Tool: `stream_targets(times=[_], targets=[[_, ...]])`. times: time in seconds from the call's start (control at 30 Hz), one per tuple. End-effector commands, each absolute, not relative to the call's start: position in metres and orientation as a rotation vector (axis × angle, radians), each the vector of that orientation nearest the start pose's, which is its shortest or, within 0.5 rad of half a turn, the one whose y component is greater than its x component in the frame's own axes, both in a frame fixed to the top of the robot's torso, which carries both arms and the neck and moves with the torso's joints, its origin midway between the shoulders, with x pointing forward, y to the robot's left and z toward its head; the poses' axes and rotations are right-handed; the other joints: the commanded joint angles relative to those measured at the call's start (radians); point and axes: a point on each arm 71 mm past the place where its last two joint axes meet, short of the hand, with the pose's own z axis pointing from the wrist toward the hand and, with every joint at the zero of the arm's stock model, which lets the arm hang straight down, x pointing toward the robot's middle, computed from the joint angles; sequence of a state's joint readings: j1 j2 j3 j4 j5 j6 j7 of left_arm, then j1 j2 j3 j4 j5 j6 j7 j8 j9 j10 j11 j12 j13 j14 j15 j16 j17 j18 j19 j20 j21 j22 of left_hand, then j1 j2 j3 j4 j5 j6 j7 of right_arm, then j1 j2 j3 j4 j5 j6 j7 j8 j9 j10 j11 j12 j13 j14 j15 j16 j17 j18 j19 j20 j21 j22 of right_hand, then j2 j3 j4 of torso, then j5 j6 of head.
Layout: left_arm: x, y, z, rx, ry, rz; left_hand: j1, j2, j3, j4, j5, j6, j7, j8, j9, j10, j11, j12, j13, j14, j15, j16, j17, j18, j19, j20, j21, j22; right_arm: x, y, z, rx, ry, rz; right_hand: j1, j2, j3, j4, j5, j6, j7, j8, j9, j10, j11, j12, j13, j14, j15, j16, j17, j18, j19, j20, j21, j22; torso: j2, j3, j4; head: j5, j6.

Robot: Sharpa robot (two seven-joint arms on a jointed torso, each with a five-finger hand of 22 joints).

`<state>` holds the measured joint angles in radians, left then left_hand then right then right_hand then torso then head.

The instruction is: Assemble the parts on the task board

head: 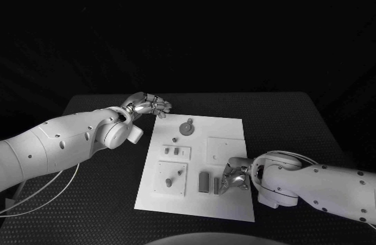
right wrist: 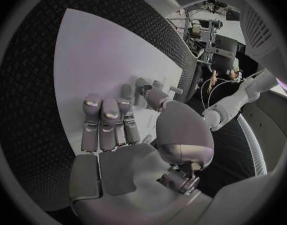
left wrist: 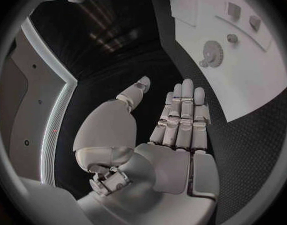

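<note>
Fingers of right hand (head: 234, 177) part closed, empty, over task board (head: 223, 126); parts lying (head: 204, 183) just beside.

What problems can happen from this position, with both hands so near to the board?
The right hand hangs low over the task board, right beside two grey parts lying flat; a sideways move could shift them. The left hand sits at the board's far corner near the round gear part, with nothing held; a careless reach might push the board or slide that gear.
</note>
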<state>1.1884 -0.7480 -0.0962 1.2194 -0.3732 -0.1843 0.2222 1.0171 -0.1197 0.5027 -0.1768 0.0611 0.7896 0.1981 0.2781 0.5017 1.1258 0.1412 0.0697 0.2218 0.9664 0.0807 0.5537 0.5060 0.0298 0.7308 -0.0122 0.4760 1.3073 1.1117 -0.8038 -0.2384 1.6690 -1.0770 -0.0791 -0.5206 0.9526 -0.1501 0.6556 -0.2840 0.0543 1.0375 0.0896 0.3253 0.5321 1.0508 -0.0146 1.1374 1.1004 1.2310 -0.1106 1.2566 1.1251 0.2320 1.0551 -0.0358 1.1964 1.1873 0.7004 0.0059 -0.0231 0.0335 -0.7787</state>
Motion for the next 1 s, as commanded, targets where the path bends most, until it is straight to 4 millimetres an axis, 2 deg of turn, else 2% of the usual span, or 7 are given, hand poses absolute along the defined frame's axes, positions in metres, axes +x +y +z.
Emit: stream_targets(times=[0.03, 0.17, 0.33, 0.5, 0.7, 0.83, 1.0], targets=[[0.526, 0.243, -0.228, -0.82, 1.716, -1.217, -0.002, 0.005, 0.0, 0.004, -0.004, -0.008, 0.0, 0.005, -0.001, -0.006, 0.002, 0.005, -0.002, 0.001, 0.006, -0.006, 0.001, 0.014, 0.005, -0.001, -0.004, 0.02, 0.387, -0.174, -0.312, 0.162, 2.461, 0.479, -0.014, -0.008, 0.001, 0.008, 0.0, 0.001, 0.003, -0.001, -0.004, 0.006, -0.001, -0.005, -0.002, 0.005, -0.006, -0.005, 0.0, 0.03, 0.003, 0.007, 0.002, -0.002, -0.001, -0.0002, -0.0004, -0.002, 0.004], [0.527, 0.243, -0.228, -0.818, 1.703, -1.215, -0.002, 0.004, 0.0, 0.004, -0.004, -0.008, 0.0, 0.005, -0.001, -0.006, 0.002, 0.005, -0.002, 0.001, 0.006, -0.006, 0.002, 0.014, 0.005, -0.001, -0.004, 0.02, 0.393, -0.184, -0.307, 0.23, 2.462, 0.552, -0.048, -0.043, -0.009, 0.02, 0.028, -0.015, 0.007, -0.013, -0.011, -0.001, 0.006, -0.01, -0.001, 0.001, -0.003, -0.011, -0.001, 0.03, -0.001, 0.01, -0.001, -0.006, -0.002, -0.0001, 0.0, -0.005, 0.016], [0.528, 0.242, -0.227, -0.835, 1.683, -1.219, -0.003, 0.004, 0.0, 0.005, -0.004, -0.007, -0.001, 0.006, -0.001, -0.005, 0.001, 0.006, -0.001, 0.002, 0.006, -0.006, 0.003, 0.014, 0.005, -0.001, -0.005, 0.02, 0.413, -0.189, -0.281, 0.304, 2.32, 0.78, -0.054, -0.056, -0.015, 0.021, 0.035, -0.051, 0.023, -0.034, -0.021, -0.023, 0.018, -0.014, 0.003, -0.014, 0.009, -0.023, -0.003, 0.03, -0.019, 0.013, -0.011, -0.011, -0.004, 0.0013, -0.0013, -0.011, 0.047], [0.533, 0.244, -0.227, -0.863, 1.65, -1.21, -0.002, 0.005, -0.001, 0.005, -0.003, 0.003, -0.005, 0.013, 0.001, 0.005, -0.003, 0.011, 0.0, 0.01, 0.003, -0.005, 0.009, 0.015, 0.01, -0.003, -0.004, 0.021, 0.451, -0.205, -0.259, 0.503, 2.133, 0.979, -0.029, -0.038, 0.002, 0.011, 0.029, -0.09, 0.044, -0.051, -0.027, -0.077, 0.039, -0.041, -0.015, -0.067, 0.031, -0.072, -0.027, 0.03, -0.083, 0.032, -0.053, -0.024, -0.012, 0.0009, -0.0029, -0.017, 0.083], [0.539, 0.248, -0.228, -0.915, 1.607, -1.232, 0.002, 0.014, -0.001, 0.003, -0.003, 0.025, -0.015, 0.027, 0.004, 0.031, -0.015, 0.023, 0.006, 0.018, -0.001, -0.006, 0.016, 0.015, 0.017, -0.007, -0.004, 0.02, 0.499, -0.229, -0.238, 0.634, 1.927, 1.035, -0.003, -0.014, 0.005, -0.001, 0.05, -0.118, 0.059, -0.056, -0.026, -0.144, 0.057, -0.107, -0.082, -0.147, 0.052, -0.162, -0.089, 0.024, -0.177, 0.077, -0.134, -0.054, -0.029, 0.001, -0.0023, -0.01, 0.132], [0.544, 0.254, -0.227, -0.941, 1.577, -1.246, 0.005, 0.023, -0.002, -0.002, -0.003, 0.041, -0.023, 0.034, 0.006, 0.048, -0.023, 0.03, 0.008, 0.02, -0.001, -0.011, 0.02, 0.015, 0.019, -0.008, -0.006, 0.02, 0.534, -0.245, -0.232, 0.741, 1.815, 1.037, 0.026, 0.0, 0.015, -0.001, 0.058, -0.15, 0.077, -0.057, -0.022, -0.199, 0.079, -0.223, -0.22, -0.231, 0.087, -0.3, -0.186, 0.009, -0.273, 0.129, -0.258, -0.116, -0.049, -0.0008, -0.0067, -0.012, 0.161], [0.554, 0.262, -0.225, -0.989, 1.537, -1.266, 0.005, 0.033, -0.005, -0.01, -0.003, 0.046, -0.034, 0.036, 0.003, 0.057, -0.034, 0.028, 0.007, 0.0, 0.003, -0.038, 0.016, 0.011, 0.014, -0.004, -0.015, 0.018, 0.565, -0.26, -0.236, 0.909, 1.708, 1.071, 0.047, 0.013, 0.036, -0.002, 0.078, -0.194, 0.083, -0.058, -0.019, -0.245, 0.129, -0.447, -0.471, -0.33, 0.176, -0.565, -0.342, -0.017, -0.404, 0.191, -0.46, -0.232, -0.074, -0.0015, -0.011, -0.016, 0.208]])
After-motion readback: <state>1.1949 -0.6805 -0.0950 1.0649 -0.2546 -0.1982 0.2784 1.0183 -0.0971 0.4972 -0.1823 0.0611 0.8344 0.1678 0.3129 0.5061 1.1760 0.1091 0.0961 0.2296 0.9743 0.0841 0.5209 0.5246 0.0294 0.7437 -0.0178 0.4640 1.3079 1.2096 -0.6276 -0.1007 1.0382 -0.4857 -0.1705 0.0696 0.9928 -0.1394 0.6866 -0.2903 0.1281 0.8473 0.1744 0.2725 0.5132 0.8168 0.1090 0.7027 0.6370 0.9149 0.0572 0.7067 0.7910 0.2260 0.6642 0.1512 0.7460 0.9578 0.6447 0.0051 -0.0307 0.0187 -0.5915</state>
